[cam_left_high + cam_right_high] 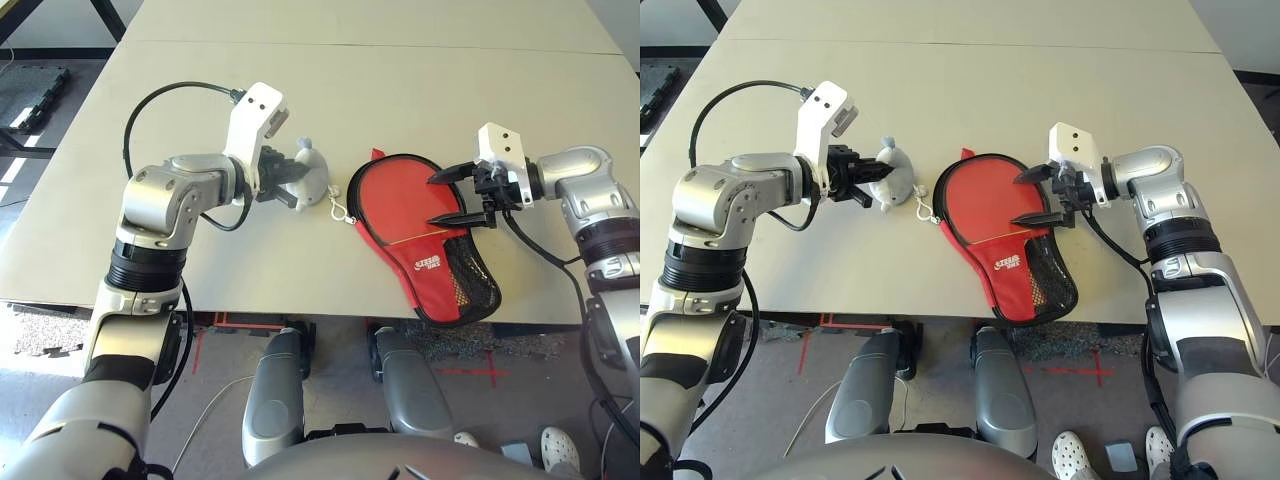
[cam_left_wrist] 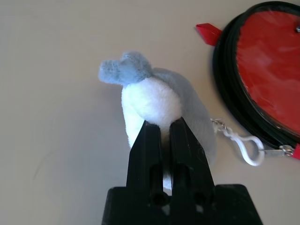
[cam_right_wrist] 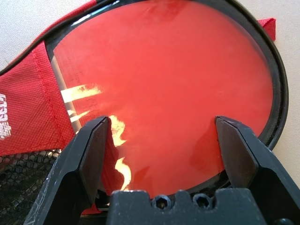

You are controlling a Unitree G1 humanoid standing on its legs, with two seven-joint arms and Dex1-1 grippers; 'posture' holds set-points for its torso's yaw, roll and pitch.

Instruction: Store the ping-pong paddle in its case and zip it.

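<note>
Pale beige table [image 1: 400,70]; grey floor [image 1: 50,330] — red tape marks [image 1: 480,372].

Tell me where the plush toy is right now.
The plush toy sits on the table left of the red case, clamped in the left gripper.

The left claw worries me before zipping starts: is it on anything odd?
Yes. The left claw is shut on a small grey-and-white plush toy clipped to the case by a white clasp, pinching the toy rather than the zip.
</note>
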